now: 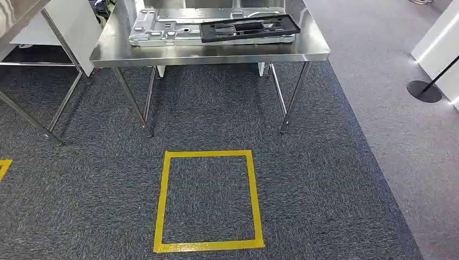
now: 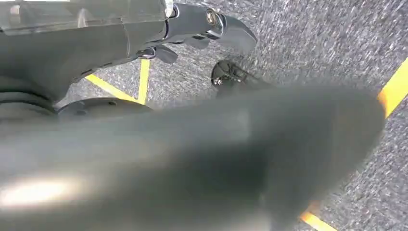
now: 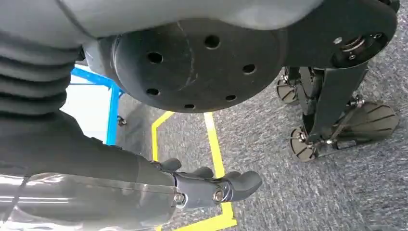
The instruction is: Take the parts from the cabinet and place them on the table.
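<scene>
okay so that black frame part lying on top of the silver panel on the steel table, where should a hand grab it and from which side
Probably the near long edge of the black frame, approached from the robot's side of the steel table. It lies flat on the silver panel with that rim close to the table's front edge, and its open cutouts leave thin bars that fingers could close around.

Glossy brushed-steel table (image 1: 216, 53) at twelve o'clock carries a dull silvery stamped-metal panel (image 1: 162, 27) under a matt black plastic frame (image 1: 249, 27); rough grey carpet (image 1: 325, 179), smooth yellow tape (image 1: 208, 200)
</scene>
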You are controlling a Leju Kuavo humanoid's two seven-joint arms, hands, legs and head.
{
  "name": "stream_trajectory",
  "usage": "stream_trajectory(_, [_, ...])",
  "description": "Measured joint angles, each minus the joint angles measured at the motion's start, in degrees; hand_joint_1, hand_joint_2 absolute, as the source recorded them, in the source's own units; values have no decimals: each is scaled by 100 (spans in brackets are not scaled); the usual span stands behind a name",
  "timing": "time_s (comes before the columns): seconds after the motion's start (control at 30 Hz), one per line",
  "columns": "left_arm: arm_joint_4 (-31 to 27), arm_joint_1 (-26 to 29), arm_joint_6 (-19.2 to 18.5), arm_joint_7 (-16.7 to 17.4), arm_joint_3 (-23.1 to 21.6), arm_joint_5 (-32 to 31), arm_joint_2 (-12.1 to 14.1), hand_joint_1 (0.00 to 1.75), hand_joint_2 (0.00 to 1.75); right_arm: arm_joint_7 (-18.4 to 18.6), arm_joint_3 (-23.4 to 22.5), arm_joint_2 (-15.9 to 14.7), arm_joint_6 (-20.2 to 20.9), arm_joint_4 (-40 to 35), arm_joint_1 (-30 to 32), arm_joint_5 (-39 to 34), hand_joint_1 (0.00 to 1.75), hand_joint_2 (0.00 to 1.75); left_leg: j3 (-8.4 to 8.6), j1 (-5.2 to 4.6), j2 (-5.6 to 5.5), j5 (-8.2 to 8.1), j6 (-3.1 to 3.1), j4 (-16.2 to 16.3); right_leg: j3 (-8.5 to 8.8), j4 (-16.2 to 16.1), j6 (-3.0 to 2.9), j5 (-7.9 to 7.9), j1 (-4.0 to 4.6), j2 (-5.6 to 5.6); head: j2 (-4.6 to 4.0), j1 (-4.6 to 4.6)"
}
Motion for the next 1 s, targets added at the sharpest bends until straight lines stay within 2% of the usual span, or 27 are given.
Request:
stream_trajectory(0.2, [0, 0, 35, 7, 0, -11, -11, 0, 175, -15, -63, 0, 39, 0, -5, -35, 0, 175, 5, 21, -1, 8, -39, -10, -4, 15, -33, -5, 20, 0, 0, 0])
stream_trajectory(0.77, [0, 0, 227, 146, -7, -125, -28, 0, 175, -35, -151, 0, 39, 0, -56, -48, 0, 175, 5, 22, -1, 9, -39, -9, -4, 17, -35, -4, 10, 0, 0, 0])
stream_trajectory(1.0, [-68, 235, 90, 273, -871, 545, 98, 0, 175, -144, 151, -83, 120, -87, 43, -177, 0, 175, 5, 22, -1, 7, -41, -10, -8, 16, -37, -5, 12, 0, 0, 0])
